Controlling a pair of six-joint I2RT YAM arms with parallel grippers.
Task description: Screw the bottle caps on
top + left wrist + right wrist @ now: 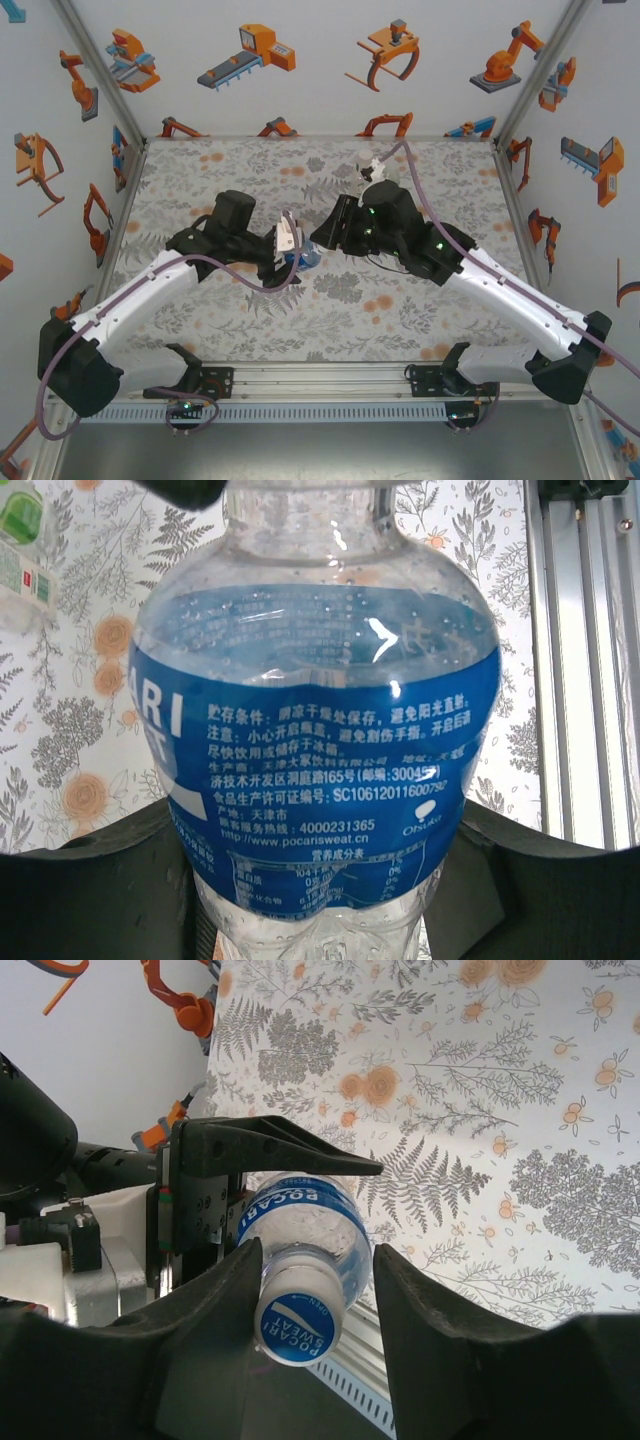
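Reaching inward with white left arm (150,290) and white right arm (510,285). Clamping blue-labelled clear plastic bottle (320,730) in left jaws; holding right jaws parted astride its top.

A grey leaf-patterned tablecloth (330,320) carries scattered orange blooms. White walls (320,95) printed with orange robot drawings surround it. An aluminium rail (320,377) lines its near edge.
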